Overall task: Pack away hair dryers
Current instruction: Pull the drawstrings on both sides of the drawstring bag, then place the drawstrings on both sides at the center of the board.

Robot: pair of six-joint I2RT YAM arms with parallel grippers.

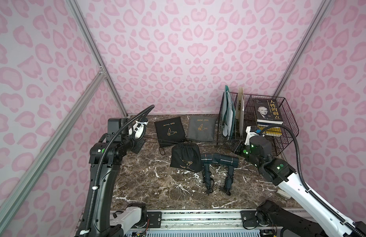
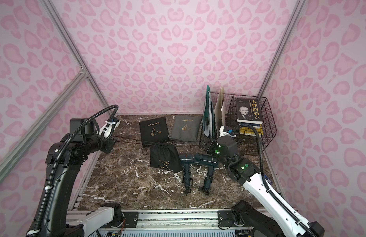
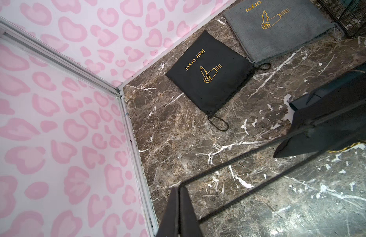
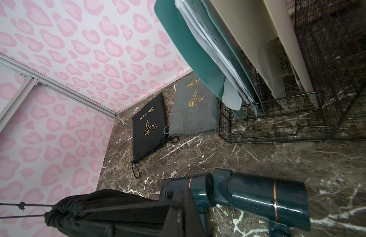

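In a top view, find two teal hair dryers [image 1: 227, 161] just beside the stuffed black bag [image 1: 185, 157]: hard, smooth, probably light plastic, best grabbed by the thin handle [image 1: 206, 170]. In the left wrist view, see the left gripper [image 3: 179, 190] pinched on the bag's string [image 3: 239, 157]. In the right wrist view, see the right gripper [image 4: 183, 197] pinched on it too.

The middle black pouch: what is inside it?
Nothing inside shows: the bulging pouch is cinched shut, its cords pulled taut. Two teal dryers lie outside, beside it.
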